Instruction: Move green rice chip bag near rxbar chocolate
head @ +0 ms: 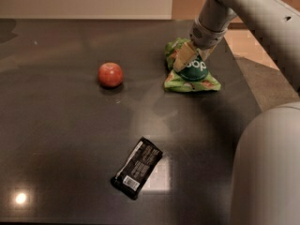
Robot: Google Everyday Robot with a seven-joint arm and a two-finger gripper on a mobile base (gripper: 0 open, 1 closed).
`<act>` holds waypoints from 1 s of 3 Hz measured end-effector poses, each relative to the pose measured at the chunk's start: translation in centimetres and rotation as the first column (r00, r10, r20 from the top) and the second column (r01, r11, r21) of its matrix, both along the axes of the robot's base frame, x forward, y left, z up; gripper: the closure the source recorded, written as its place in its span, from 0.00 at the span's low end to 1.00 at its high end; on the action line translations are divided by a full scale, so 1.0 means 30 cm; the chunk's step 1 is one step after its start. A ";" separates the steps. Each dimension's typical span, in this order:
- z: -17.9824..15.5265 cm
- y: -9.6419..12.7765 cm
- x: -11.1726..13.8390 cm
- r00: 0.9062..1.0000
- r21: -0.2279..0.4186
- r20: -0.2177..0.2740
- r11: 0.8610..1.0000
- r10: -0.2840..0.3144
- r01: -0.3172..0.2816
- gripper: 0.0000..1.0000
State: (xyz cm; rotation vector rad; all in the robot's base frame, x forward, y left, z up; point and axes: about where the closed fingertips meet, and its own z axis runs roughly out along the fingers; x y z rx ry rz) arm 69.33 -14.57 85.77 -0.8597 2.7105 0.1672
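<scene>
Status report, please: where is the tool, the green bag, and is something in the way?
Tool on green rice chip bag, far right. Rxbar chocolate near front, apart. Apple left of bag, off the direct line.

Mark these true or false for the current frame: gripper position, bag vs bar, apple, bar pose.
1. The gripper is down at the green rice chip bag, at the far right of the table. True.
2. The rxbar chocolate lies right against the green rice chip bag. False: the bar lies well apart from it, towards the near edge of the table.
3. The apple sits left of the bag, apart from it. True.
4. The rxbar chocolate stands upright on one end. False: it lies flat on the table, at a diagonal.
</scene>
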 end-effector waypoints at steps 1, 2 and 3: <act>0.014 0.014 -0.025 1.000 0.010 -0.006 1.000 0.008 -0.008 0.64; 0.073 0.023 -0.068 1.000 0.032 0.017 0.999 0.019 -0.019 0.87; 0.140 0.030 -0.136 0.998 0.041 0.041 0.998 0.052 -0.054 1.00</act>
